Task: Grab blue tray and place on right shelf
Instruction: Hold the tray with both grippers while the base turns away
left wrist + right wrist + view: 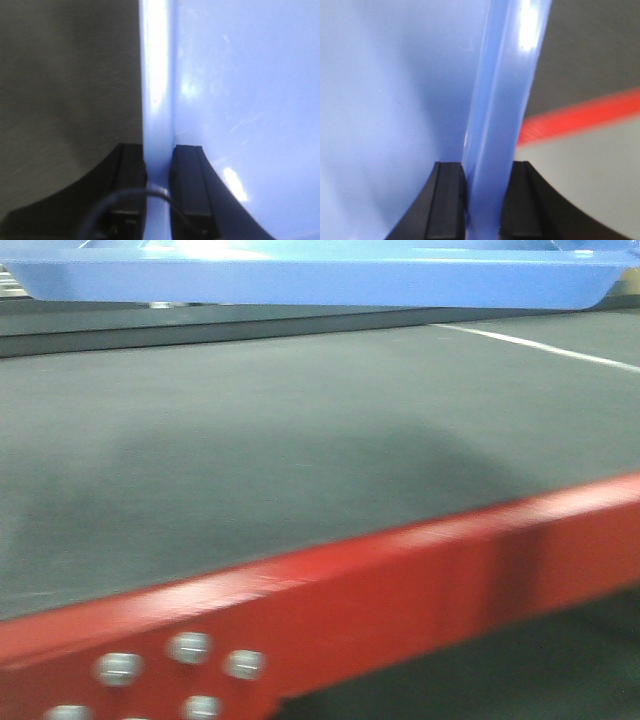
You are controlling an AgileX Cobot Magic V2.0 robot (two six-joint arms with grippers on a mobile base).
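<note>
Rim (156,75) of the blue tray (240,100) runs straight up the left wrist view. The left end effector (158,155) is clenched on it, one black finger pressed against each side. A thin dark cable (125,197) loops across the near end of that grip. Right of the rim lies the tray's glossy inside, left of it the dark mat (65,90).

The right wrist view shows the mirror case. The right end effector (487,170) is clamped on the opposite rim, with the tray's inside to the left. To the right are dark mat and a blurred red frame (580,117).

From the front view the tray's pale blue underside spans the top edge, above the bench. It seems to hang clear of the mat, though motion blur makes the gap hard to judge. A soft shadow (300,475) sits on the mat below. The bench's red front rail slants across the near part, with silver bolts (190,647) at its near left. A white line (540,345) crosses the far right.
</note>
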